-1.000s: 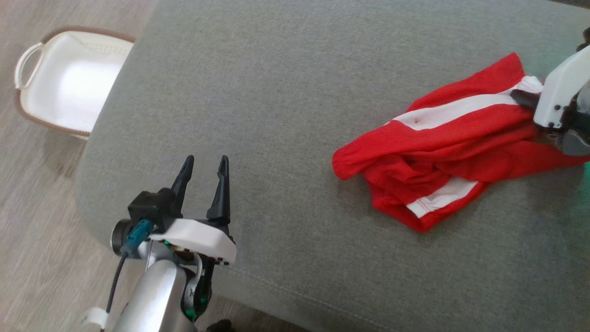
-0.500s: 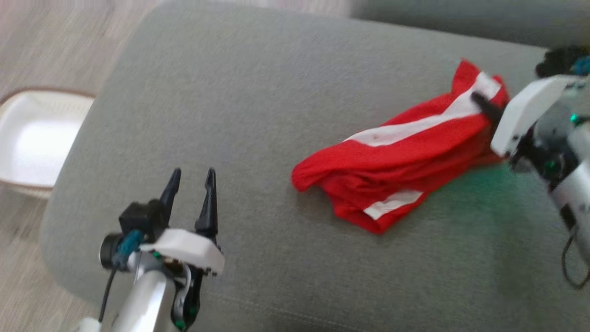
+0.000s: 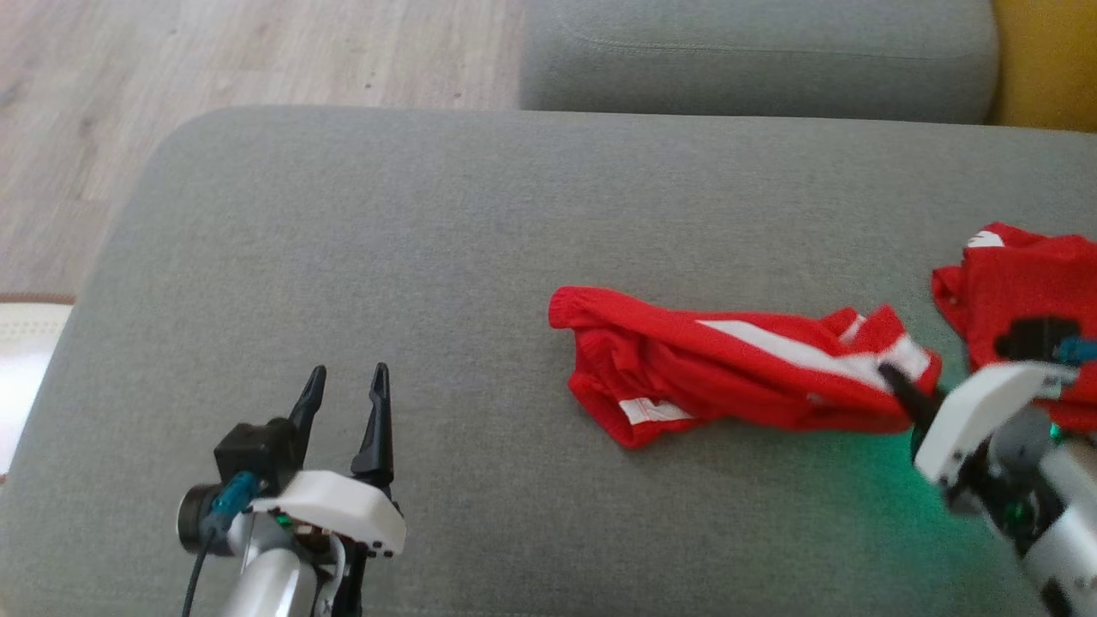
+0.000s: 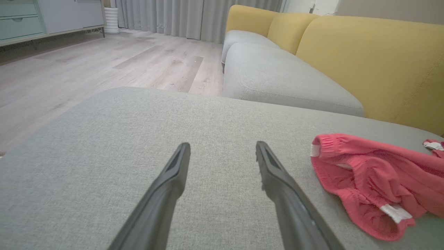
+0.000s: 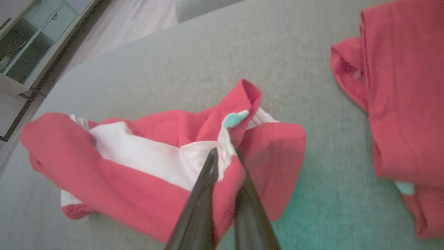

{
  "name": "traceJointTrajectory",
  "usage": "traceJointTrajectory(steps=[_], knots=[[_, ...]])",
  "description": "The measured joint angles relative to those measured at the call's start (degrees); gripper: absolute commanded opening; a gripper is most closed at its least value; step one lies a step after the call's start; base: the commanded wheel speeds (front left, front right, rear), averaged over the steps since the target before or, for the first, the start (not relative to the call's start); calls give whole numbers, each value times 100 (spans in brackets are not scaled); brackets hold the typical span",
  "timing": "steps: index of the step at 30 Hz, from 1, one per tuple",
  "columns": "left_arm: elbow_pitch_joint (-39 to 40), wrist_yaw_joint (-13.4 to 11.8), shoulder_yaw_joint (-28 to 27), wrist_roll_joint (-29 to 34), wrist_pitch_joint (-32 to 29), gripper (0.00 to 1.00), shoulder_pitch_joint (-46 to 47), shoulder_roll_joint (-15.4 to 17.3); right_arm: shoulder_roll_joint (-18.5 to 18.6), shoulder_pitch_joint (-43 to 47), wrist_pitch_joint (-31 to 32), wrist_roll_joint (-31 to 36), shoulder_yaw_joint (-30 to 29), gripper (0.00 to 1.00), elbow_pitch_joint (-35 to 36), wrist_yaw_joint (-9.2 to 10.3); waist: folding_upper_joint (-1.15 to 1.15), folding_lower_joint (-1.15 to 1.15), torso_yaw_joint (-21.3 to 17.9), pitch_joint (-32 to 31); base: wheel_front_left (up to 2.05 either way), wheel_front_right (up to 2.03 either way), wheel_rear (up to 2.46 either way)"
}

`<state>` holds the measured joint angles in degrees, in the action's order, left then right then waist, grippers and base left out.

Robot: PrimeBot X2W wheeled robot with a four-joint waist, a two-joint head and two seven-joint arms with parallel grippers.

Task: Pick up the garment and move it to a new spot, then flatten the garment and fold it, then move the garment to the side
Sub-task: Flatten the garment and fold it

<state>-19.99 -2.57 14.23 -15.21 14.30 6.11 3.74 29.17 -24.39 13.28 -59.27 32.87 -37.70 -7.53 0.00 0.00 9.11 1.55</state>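
On the grey cushion (image 3: 428,257), red shorts (image 3: 728,377) pinched at one end
A yellow sofa back (image 4: 374,59) rises beyond. The shorts lie right of centre, and the right gripper (image 3: 896,386) has its jaws pinching the white-striped end; a second red garment (image 3: 1028,283) crowds in just beside it. The left gripper (image 3: 347,373) hovers well apart, jaws spread.

My head camera looks steeply down onto the grey cushion (image 3: 446,240), with the left tool (image 3: 349,370) low in the view and the right tool (image 3: 887,375) near the right edge. The left wrist camera sits low behind its tool, facing almost level across the cushion toward the yellow sofa back (image 4: 381,62), with the red garment (image 4: 374,180) off to that tool's right. The right wrist camera hangs close over that same garment, looking down along its tool; all three views share cushion and garment.
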Motion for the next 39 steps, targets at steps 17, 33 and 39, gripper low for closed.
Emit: traceJointTrajectory(steps=[17,33,39], knots=[[-46,3,-1,-8,0,100,-141,85,-995,786,-1700,1590,-1636,100,265,0,0,0,-376,-229,0,0,0],[-809,920,100,-1972,-4250,100,2627,313,-1880,1345,-1679,2793,-2570,100,1764,0,0,0,-898,103,0,0,0],[-1949,913,-75,-2647,-5842,100,3478,391,-2158,1302,-1612,2929,-2515,100,2026,0,0,0,-1348,423,0,0,0]])
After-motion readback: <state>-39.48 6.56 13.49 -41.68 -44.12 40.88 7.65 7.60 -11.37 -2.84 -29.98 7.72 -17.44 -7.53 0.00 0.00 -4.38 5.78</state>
